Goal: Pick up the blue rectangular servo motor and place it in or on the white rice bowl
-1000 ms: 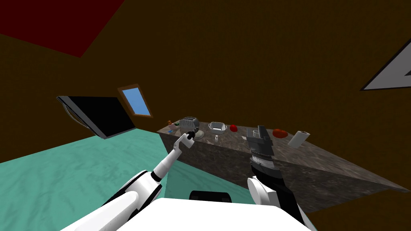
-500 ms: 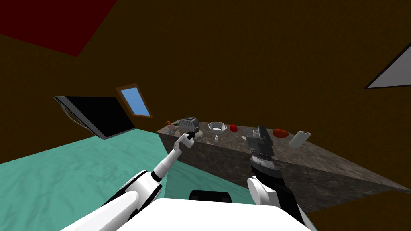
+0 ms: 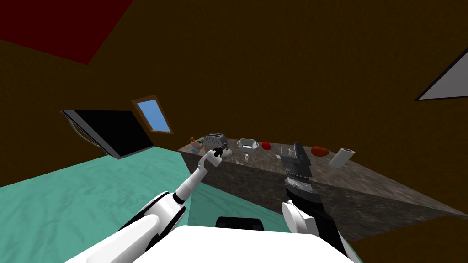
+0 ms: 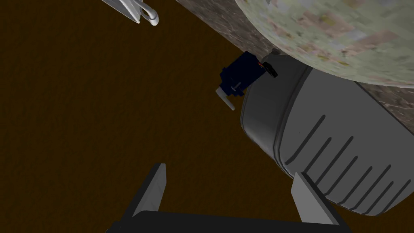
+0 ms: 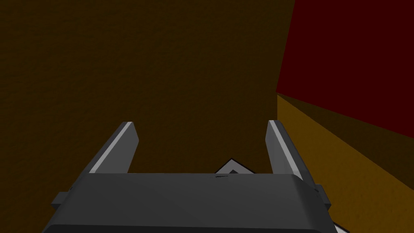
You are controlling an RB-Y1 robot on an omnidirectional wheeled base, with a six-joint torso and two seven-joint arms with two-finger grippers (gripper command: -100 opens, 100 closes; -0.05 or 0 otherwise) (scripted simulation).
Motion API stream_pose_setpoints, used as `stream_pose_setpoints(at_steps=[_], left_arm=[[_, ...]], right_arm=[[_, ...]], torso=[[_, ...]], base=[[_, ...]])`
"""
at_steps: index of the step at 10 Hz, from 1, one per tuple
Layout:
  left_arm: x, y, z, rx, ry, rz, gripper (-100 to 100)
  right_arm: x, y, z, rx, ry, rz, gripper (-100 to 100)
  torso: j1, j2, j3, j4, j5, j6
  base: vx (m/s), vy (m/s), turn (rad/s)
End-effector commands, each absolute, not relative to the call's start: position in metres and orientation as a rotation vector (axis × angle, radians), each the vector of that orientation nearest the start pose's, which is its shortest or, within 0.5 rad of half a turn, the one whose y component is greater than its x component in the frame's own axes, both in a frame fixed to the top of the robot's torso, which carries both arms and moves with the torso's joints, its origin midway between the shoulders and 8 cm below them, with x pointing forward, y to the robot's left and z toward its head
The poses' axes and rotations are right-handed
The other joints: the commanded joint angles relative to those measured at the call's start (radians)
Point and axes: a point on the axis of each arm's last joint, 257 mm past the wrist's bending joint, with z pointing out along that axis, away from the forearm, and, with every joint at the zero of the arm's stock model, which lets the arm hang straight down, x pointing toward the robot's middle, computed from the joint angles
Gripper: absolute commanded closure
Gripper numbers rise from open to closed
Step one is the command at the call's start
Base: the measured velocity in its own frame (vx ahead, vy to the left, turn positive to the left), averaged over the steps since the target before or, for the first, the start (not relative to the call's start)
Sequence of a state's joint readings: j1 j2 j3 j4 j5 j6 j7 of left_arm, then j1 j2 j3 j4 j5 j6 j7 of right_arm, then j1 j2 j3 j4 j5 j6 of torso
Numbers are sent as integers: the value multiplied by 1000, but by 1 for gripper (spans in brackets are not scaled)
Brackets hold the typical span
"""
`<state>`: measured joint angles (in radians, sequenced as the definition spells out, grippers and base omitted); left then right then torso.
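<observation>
My left gripper (image 4: 229, 178), fingers spread and empty, hovers over the stone counter (image 3: 274, 164). The dark blue servo motor (image 4: 240, 75) sits just beside the grey toaster (image 4: 323, 149), near the pale speckled bowl (image 4: 335, 36). My right gripper (image 5: 201, 133) is spread too.

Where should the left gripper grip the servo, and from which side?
Probably grip the servo by its blue body, across its flat sides, the open left gripper coming from the side away from the toaster: the white horn and plug stick out at its ends.
</observation>
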<state>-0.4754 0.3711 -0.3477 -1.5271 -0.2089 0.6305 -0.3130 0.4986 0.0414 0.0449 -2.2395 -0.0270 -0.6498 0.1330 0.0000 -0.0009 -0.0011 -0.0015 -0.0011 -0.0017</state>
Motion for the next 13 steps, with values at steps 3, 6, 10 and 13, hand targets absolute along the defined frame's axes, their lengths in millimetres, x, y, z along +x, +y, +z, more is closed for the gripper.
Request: stream_pose_setpoints(at_steps=[3,6,10,13], left_arm=[[635,168,-141,-420,1770,-423,-100],[633,162,-125,-419,1771,-424,-100],[634,163,-129,-419,1770,-424,0],[634,163,-129,-419,1770,-424,0]], right_arm=[[326,-270,34,578,511,1256,0],[326,-270,34,578,511,1256,0],[326,-270,34,578,511,1256,0],[326,-270,34,578,511,1256,0]], torso=[[-1,0,0,0,0,0],[-1,0,0,0,0,0],[-2,0,0,0,0,0],[-2,0,0,0,0,0]], base=[[-1,23,-4],[-1,24,-5],[0,3,-1],[0,0,0]])
